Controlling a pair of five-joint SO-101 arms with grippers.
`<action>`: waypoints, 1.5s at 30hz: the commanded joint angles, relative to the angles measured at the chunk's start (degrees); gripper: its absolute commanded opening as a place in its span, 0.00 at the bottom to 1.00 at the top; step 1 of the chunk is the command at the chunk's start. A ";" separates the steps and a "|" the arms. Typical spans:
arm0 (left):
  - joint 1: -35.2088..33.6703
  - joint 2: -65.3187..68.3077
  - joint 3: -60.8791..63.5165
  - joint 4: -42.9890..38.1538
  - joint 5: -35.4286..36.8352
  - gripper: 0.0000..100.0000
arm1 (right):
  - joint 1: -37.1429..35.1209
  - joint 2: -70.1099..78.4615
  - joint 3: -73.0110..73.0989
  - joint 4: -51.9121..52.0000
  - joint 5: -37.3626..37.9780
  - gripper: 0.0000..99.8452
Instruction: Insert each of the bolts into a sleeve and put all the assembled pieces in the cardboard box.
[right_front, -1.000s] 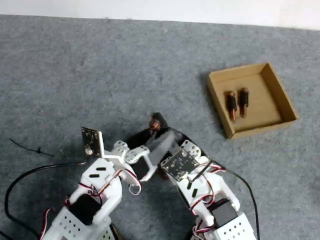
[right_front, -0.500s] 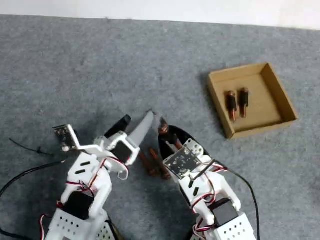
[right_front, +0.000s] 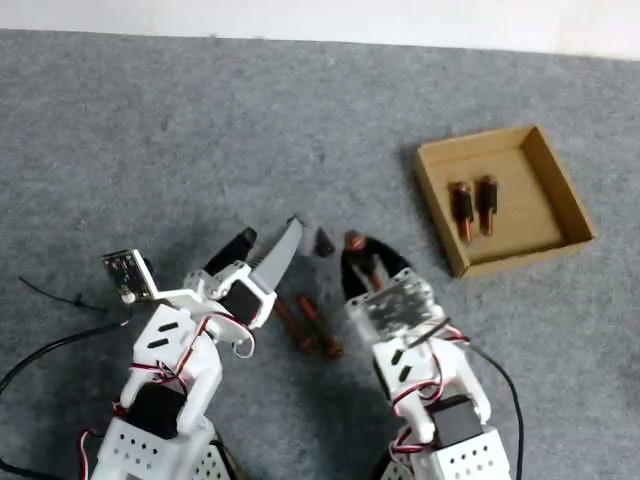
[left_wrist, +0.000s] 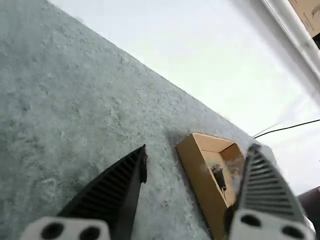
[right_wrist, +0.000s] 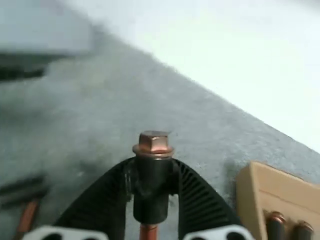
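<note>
My right gripper (right_front: 362, 262) is shut on a black sleeve (right_wrist: 150, 187) with a copper bolt (right_wrist: 153, 143) through it, held above the mat left of the cardboard box (right_front: 437, 212). Two assembled pieces (right_front: 474, 208) lie side by side in the box. Two more bare copper bolts lie on the mat between the arms, and a small black piece (right_front: 324, 241) sits just past them. My left gripper (right_front: 262, 240) hangs open and holds nothing, left of that small piece. In the left wrist view its fingers (left_wrist: 116, 192) frame the box (left_wrist: 197, 170) farther off.
Grey carpet (right_front: 200, 130) covers the table, with a pale strip along the far edge. A black cable (right_front: 50, 295) trails on the mat at the left. In the right wrist view the box (right_wrist: 250, 192) lies close ahead with the two pieces (right_wrist: 282, 222) inside.
The two grippers were together at the middle; the left one let go, opened and drew back to the left. The right gripper carried the bolt and sleeve to the right, toward the box.
</note>
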 joint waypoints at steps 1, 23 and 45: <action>-2.68 -0.84 1.01 -5.63 -2.90 0.14 | 3.91 -1.36 7.52 -3.74 -2.90 0.00; -11.12 -0.75 1.54 1.41 -32.09 0.01 | 16.92 -0.40 4.70 -3.47 -3.96 0.00; -10.86 -0.75 1.54 1.49 -32.44 0.01 | 34.24 100.00 -69.05 -5.14 -9.58 0.00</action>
